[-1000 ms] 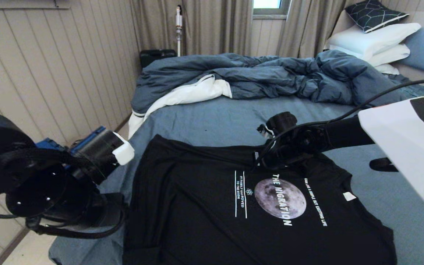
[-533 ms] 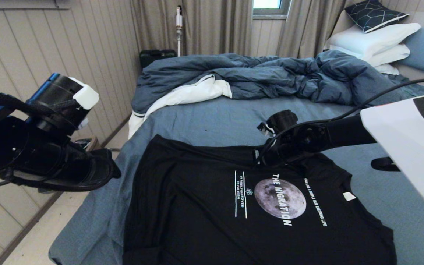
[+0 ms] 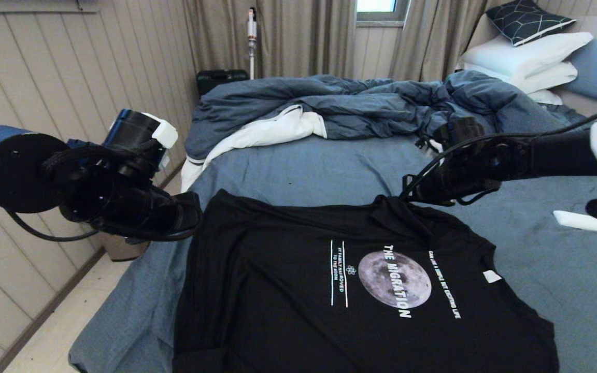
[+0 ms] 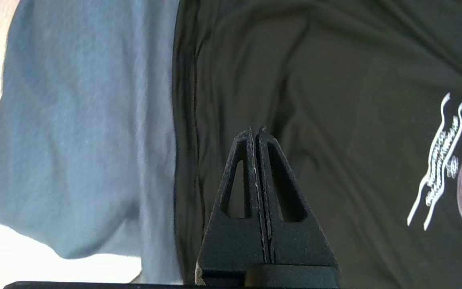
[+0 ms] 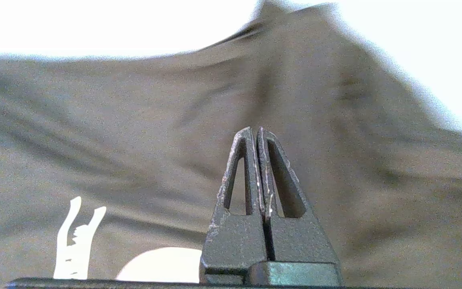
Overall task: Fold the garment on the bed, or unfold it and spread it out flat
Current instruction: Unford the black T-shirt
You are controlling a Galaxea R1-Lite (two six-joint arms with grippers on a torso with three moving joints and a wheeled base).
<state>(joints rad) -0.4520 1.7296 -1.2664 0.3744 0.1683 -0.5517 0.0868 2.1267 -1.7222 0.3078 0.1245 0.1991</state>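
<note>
The bed (image 3: 303,166) carries three items on its blue-grey sheet — the garment (image 3: 288,290) spread nearest the camera, a rumpled duvet (image 3: 371,106) beyond it, and white pillows (image 3: 526,62) past the duvet.

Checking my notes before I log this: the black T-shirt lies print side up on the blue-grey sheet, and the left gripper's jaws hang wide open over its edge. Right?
Not quite: the left gripper has its jaws pressed shut, as the left wrist view shows. The rest holds: the black T-shirt lies print side up on the blue-grey sheet, gripper near its edge.
</note>
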